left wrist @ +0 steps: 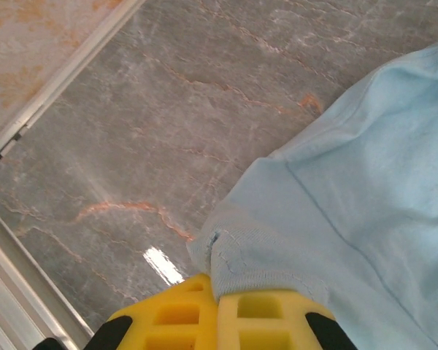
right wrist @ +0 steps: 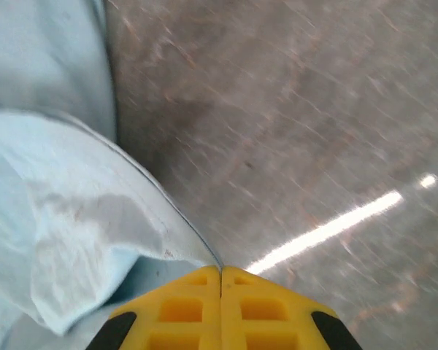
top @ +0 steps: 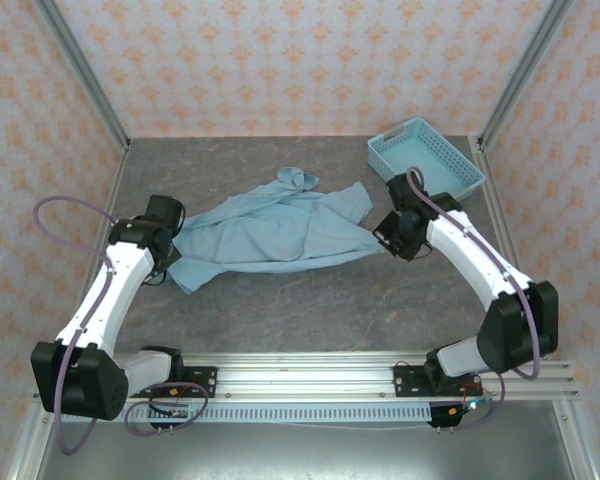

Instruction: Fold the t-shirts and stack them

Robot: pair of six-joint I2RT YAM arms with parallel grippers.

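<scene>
Found one t-shirt (top: 280, 228) unfolded and rumpled across the middle of the table (top: 310, 310), stretched from near the left edge toward the right edge. Noted soft, light teal-blue cloth, plain on the upturned side. Lay gathered in long creases running left to right, with a bunched lump poking toward the far edge and a flap hanging toward the near edge at the left end.

Saw the left gripper (top: 176, 240) at the shirt's left end. From the left wrist, caught its yellow fingers (left wrist: 263, 313) pressed together on a puckered, stitched hem, the cloth fanning away to the right over grey marbled tabletop.

Saw the right gripper (top: 385, 236) at the shirt's right end. From the right wrist, blurred, made out its yellow fingers (right wrist: 182, 306) closed flat against each other, with a thin hem edge running right into the seam between them and loose cloth draped to the left.

Spotted a light blue lattice basket (top: 425, 155) in the far right corner, just beyond the right arm and apart from the shirt.
</scene>
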